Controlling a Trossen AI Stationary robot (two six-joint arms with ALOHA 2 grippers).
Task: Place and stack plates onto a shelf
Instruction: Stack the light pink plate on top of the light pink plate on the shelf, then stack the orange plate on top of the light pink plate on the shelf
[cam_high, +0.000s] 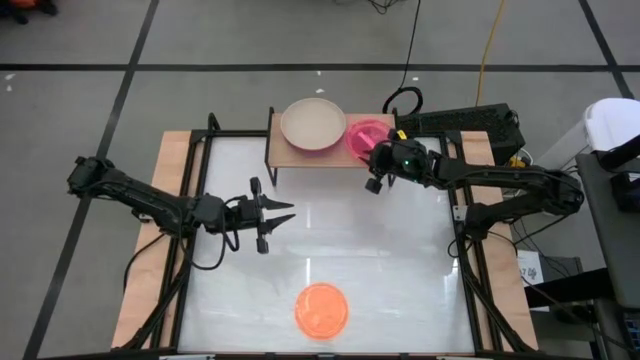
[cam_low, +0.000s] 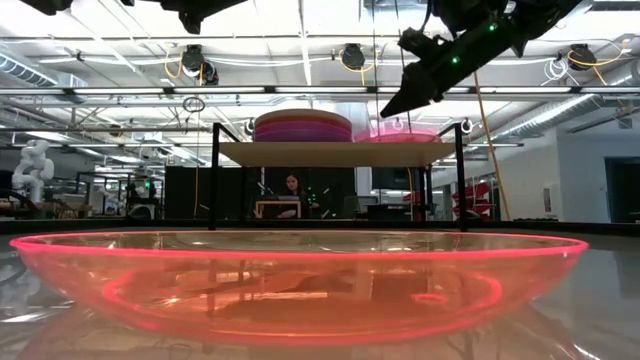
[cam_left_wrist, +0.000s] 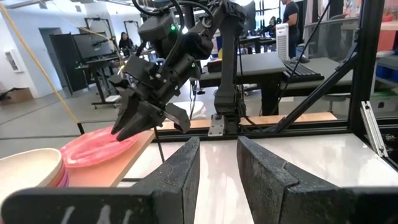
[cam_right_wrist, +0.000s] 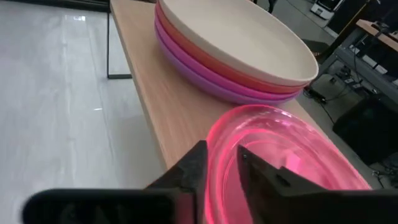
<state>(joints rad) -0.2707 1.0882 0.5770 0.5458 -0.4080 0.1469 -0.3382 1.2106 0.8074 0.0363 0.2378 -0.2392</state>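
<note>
The light-wood shelf (cam_high: 280, 150) stands at the table's far edge. On its left half sits a stack of large plates (cam_high: 313, 124), beige on top, with red, magenta and purple rims below (cam_right_wrist: 205, 68). A translucent pink plate (cam_high: 362, 135) rests on the shelf's right half. My right gripper (cam_high: 376, 172) is at that plate's near rim, opening around it. An orange translucent plate (cam_high: 322, 309) lies on the table near its near edge. My left gripper (cam_high: 288, 214) hovers open over the table's left middle, touching nothing. My right gripper is letting go of the pink plate's near rim (cam_right_wrist: 219, 155), with one finger outside (cam_right_wrist: 193, 171) and one inside the bowl (cam_right_wrist: 273, 180). The fingers slant down from the table's right side. The plate's underside lies on the shelf board (cam_right_wrist: 161, 118).
Black frame posts (cam_high: 212, 125) rise at the table's far corners. A power strip and cables (cam_high: 470, 122) lie behind the shelf on the right. White tabletop (cam_high: 330, 230) stretches between the shelf and the orange plate. People stand in the room beyond the table.
</note>
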